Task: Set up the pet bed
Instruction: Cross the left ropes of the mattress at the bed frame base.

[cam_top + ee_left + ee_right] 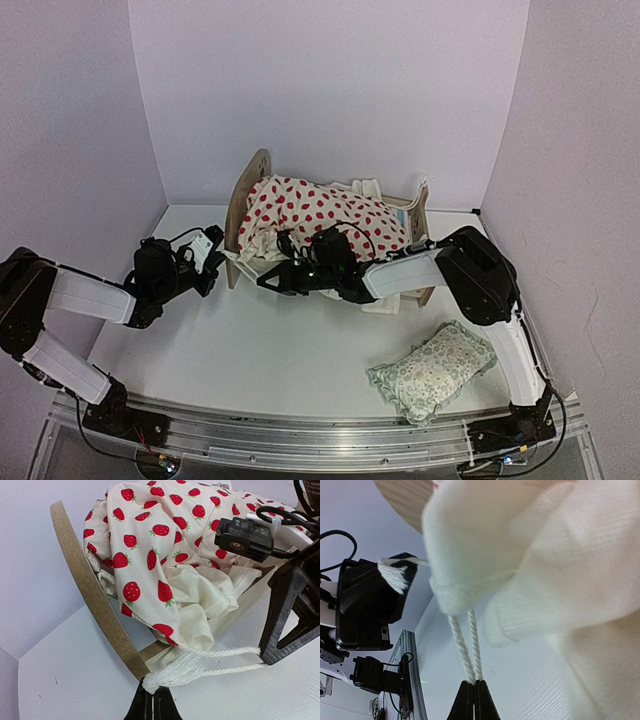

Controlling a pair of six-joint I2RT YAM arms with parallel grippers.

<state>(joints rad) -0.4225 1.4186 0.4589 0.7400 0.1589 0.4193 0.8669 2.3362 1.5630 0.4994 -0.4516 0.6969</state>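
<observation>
Looking down from above, the pet bed [243,195] stands at the twelve o'clock side of the white table [280,350], its arched end toward nine o'clock. A strawberry-print cushion [320,215] sits heaped in the frame, bunched and spilling over the near rail, not lying flat. The left gripper [215,272] and the right gripper [266,281] both meet at the bed's near corner, around seven o'clock of the frame. A small green floral pillow [432,372] lies on the table at about five o'clock, well apart from the bed.

From the left wrist, the fingers are pressed together on the tassel [172,675] that ends a white twisted cord [220,661]. That cord runs out of the cushion's ribbed cream hem, just beside the foot of the wooden headboard [85,585]. At three o'clock, the other gripper has the cord's two strands pinched at its tip.

From the right wrist, the fingers are clamped shut on those two strands, which rise toward twelve o'clock into the cream fabric. The tassel shows at ten o'clock in the other gripper.

My guess is the job is partway done. The cushion is in the frame, but it wants spreading flat and its cord dealing with. The pillow has yet to go on.
</observation>
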